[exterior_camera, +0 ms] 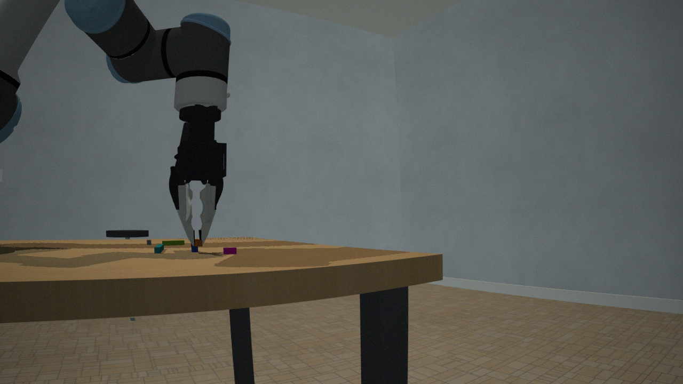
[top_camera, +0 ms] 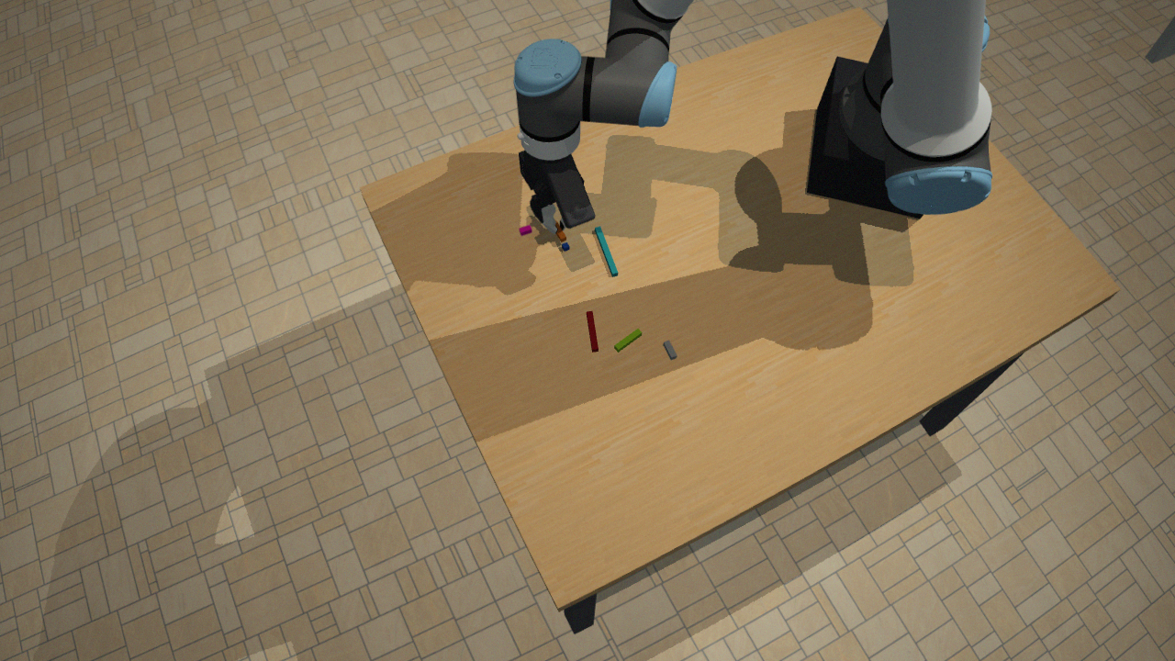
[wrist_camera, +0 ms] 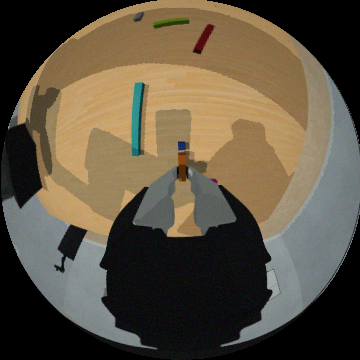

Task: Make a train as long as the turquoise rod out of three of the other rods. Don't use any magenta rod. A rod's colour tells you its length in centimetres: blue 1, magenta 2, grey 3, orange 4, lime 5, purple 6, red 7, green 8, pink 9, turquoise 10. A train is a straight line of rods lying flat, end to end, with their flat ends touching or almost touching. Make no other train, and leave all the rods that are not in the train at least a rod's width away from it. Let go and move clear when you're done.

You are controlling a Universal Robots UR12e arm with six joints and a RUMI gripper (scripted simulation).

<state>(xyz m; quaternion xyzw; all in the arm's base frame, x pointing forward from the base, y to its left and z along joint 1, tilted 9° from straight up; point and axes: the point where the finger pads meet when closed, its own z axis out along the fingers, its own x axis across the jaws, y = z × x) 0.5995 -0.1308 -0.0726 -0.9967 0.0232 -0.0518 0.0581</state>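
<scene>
Between the magenta rod (top_camera: 525, 229) and the turquoise rod (top_camera: 606, 251), the gripper (wrist_camera: 183, 175) pinches the orange rod (wrist_camera: 182, 166) low over the table (top_camera: 739, 427). Its long axis points toward the blue rod (wrist_camera: 182, 146) just beyond, roughly parallel to the turquoise rod.

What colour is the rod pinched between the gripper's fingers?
Orange. The gripper is shut on the orange rod; the wrist view shows it best.

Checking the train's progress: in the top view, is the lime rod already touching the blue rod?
No: the lime rod lies far from the small blue rod, beside the dark red rod.
</scene>
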